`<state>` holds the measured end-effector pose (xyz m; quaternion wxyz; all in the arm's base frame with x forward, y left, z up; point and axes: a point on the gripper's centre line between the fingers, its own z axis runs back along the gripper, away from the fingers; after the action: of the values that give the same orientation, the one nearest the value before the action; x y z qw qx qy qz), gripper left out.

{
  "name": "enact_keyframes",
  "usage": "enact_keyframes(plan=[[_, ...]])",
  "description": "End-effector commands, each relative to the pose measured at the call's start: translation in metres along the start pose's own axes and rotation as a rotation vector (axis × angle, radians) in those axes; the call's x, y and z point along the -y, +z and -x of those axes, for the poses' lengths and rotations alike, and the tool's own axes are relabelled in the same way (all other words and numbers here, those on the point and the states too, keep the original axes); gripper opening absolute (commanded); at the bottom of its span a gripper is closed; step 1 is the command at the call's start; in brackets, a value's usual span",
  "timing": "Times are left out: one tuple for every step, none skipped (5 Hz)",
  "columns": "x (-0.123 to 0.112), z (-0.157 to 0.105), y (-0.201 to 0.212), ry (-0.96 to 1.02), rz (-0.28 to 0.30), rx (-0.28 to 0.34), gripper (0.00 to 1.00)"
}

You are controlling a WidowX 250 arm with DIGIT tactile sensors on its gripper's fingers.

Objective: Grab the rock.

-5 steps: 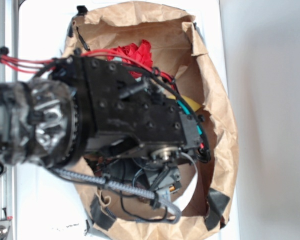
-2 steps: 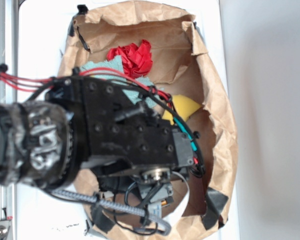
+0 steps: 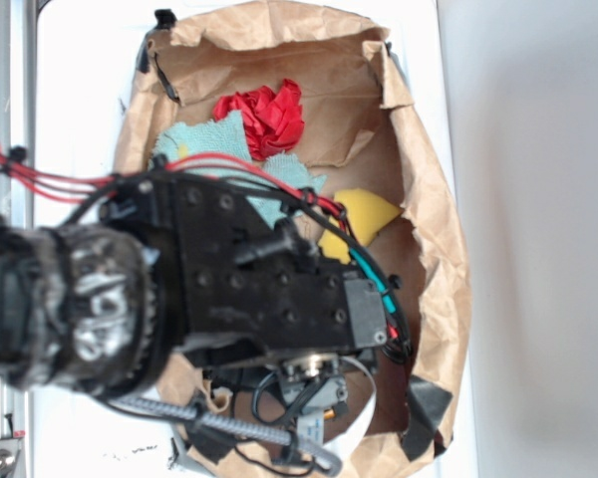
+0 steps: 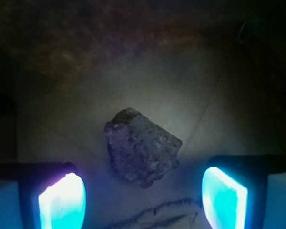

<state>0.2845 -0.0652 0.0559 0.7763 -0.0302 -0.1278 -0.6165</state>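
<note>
Your gripper (image 4: 143, 198) stood open, its glowing fingers (image 4: 62, 202) well apart, and the rock (image 4: 142, 146) lay untouched on the paper bag (image 3: 434, 259) floor between and just ahead of them.

**My arm over the bag**

My arm (image 3: 229, 289) reaches across a crumpled brown paper bag (image 3: 429, 249), covering most of its middle and lower part. Above my arm inside the bag lies a red cloth (image 3: 267, 115), a teal cloth (image 3: 204, 139) just beside it, and a yellow sponge (image 3: 359, 214) near the bag's right wall. My gripper is hidden beneath my arm.
</note>
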Motion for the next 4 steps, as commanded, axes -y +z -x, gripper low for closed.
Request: enact_keyframes(plan=[[0.007, -0.020, -0.009, -0.060, 0.022, 0.003, 1.00], [0.008, -0.025, -0.018, -0.076, 0.049, 0.019, 1.00], [0.007, -0.027, -0.021, -0.076, 0.038, 0.037, 1.00], [0.005, -0.027, -0.021, -0.070, 0.044, 0.048, 1.00]])
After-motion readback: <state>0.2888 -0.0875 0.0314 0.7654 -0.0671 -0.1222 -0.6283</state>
